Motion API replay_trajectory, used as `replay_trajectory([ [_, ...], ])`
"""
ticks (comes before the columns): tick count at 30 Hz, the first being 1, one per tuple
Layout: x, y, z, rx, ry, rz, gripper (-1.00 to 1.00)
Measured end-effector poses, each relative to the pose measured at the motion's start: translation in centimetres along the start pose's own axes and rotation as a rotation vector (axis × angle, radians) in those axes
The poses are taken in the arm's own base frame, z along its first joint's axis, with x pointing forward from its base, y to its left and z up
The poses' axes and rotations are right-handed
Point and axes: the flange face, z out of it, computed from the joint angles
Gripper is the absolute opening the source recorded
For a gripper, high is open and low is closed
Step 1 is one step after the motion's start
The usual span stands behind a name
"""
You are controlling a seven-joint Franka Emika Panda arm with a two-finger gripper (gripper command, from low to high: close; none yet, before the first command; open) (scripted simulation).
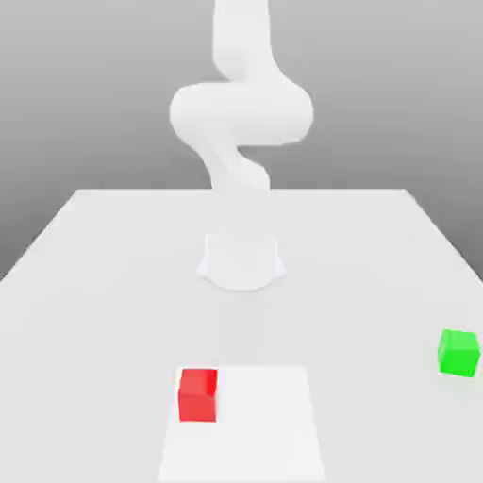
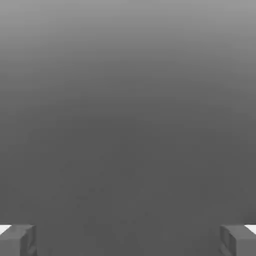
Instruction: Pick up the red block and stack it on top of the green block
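Observation:
The red block sits on the table near the front, a little toward the exterior view's left. The green block rests on the table far off at the exterior view's right edge, well apart from the red one. In the hand view my gripper is open: its two grey fingertips stand wide apart with nothing between them, facing a plain grey background. Neither block is touched by anything.
The white arm rises from its round base at the middle of the pale table. A brighter white square patch marks the table's front, and the red block stands on its left part.

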Motion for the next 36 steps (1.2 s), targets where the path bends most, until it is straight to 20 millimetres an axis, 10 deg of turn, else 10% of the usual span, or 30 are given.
replay_trajectory([
  [8,-3.8,7.0,18.8,-0.247,-0.176,-0.015,0.0],
  [16,-11.8,18.2,31.1,-0.429,-0.393,-0.004,0.0],
  [25,-19.4,26.2,38.4,-0.498,-0.514,0.013,0.0],
  [26,-20.0,26.7,39.1,-0.498,-0.515,0.012,-1.0],
  [36,-18.9,25.7,37.6,-0.498,-0.515,0.013,-1.0],
])
